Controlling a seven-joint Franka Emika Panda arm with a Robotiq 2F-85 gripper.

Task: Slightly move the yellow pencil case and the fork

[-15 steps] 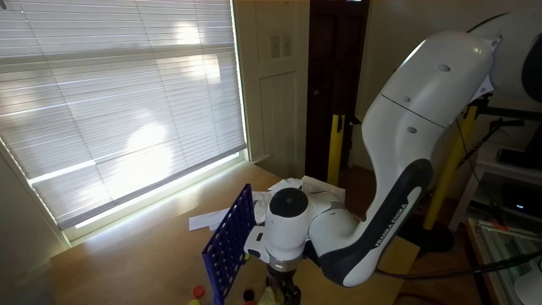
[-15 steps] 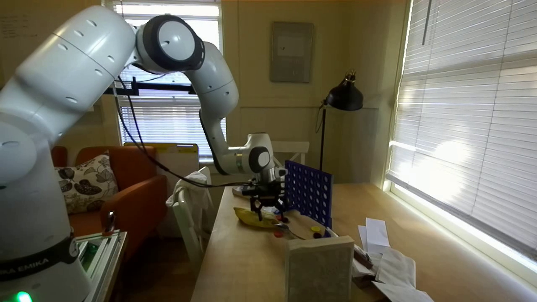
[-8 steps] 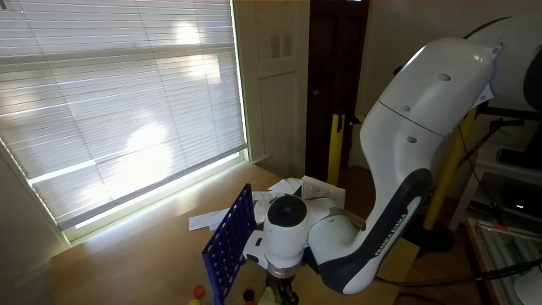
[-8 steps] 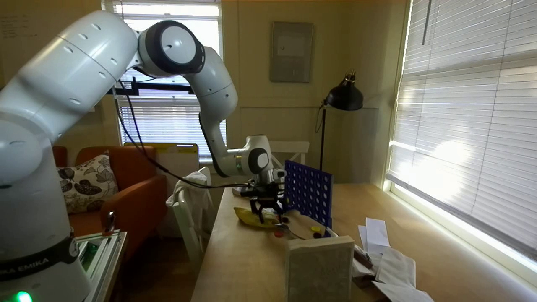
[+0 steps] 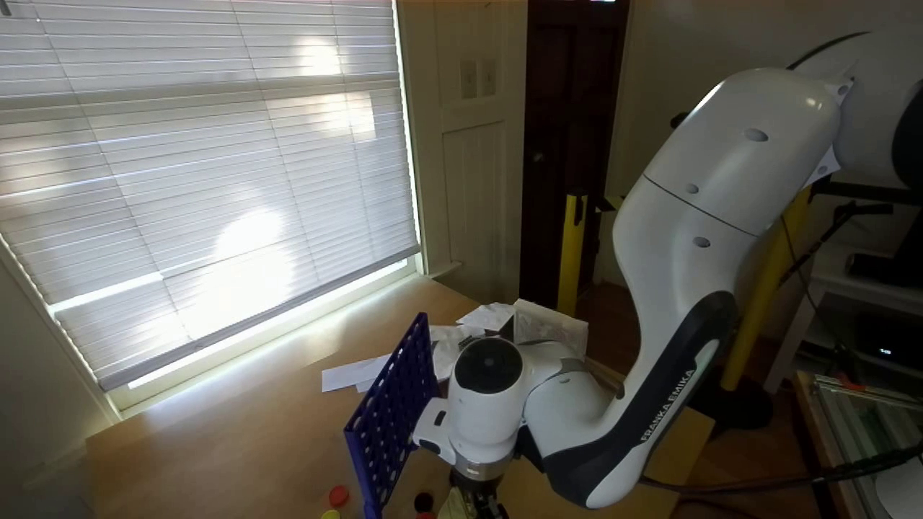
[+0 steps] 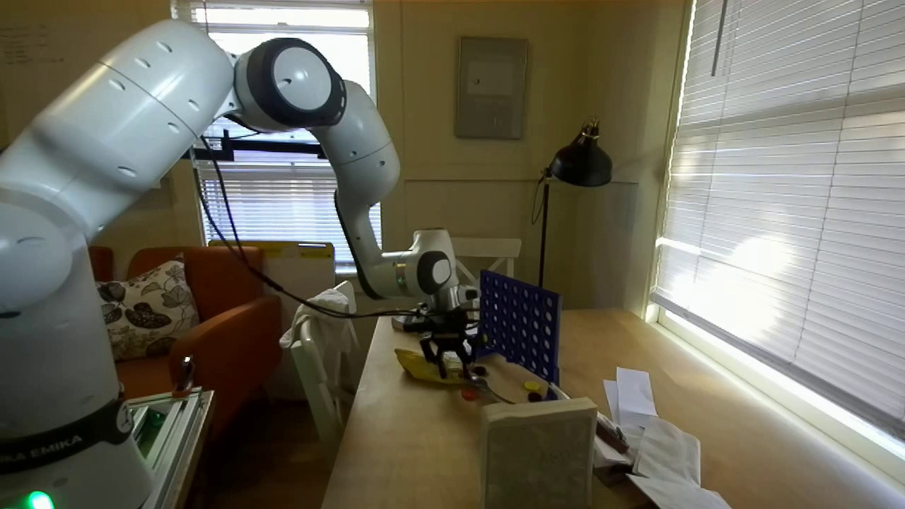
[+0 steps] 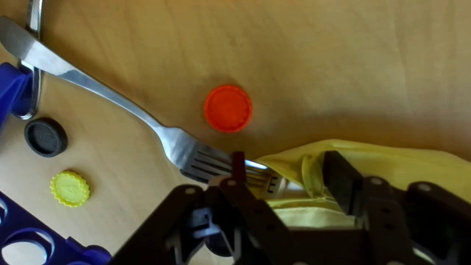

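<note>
You've got the gripper [image 7: 287, 168] spread pretty wide and holding nothing, with the left end of the yellow pencil case [image 7: 397, 158] showing between its 2 fingers in the wrist view and the fork [image 7: 128, 106] stretching away left.

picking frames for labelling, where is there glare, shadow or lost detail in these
In both exterior views, sunlight glares through the window blinds, washing out patches; in the wrist view, the gripper is dark with little detail, a soft shadow edges the yellow pencil case, and the fork has a pale metallic sheen.
</note>
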